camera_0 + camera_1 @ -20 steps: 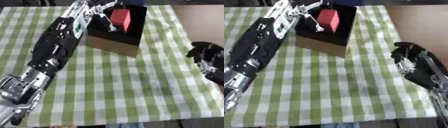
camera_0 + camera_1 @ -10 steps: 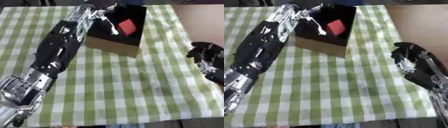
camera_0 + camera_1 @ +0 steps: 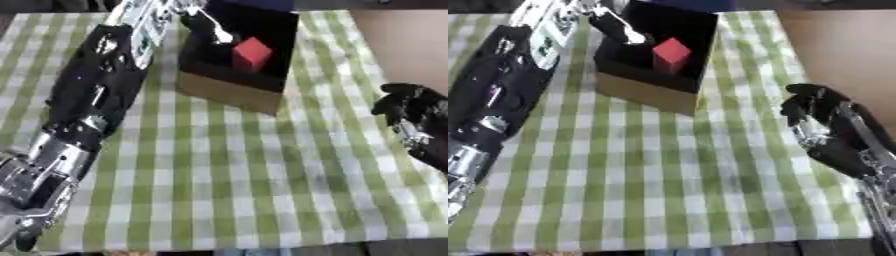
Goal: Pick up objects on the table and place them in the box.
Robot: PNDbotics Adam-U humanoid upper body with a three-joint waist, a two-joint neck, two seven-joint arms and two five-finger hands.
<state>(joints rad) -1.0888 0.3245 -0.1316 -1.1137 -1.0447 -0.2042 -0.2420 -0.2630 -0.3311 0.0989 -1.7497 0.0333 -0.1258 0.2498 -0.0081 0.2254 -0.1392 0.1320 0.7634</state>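
Green-and-white checked cloth (image 3: 658,170): spread over the table, whose bare brown top (image 3: 842,45) is exposed at 2 o'clock.

Box (image 3: 654,55): black inside, tan-fronted, set at 12 o'clock.

Red cube (image 3: 670,52): contained in the box, near its centre.

Left hand (image 3: 614,27): held over the box's left rim at 11 o'clock, fingers extended; its arm is laid along the left edge.

Right hand (image 3: 824,127): seen at 3 o'clock at the cloth's edge, fingers curled, nothing held.
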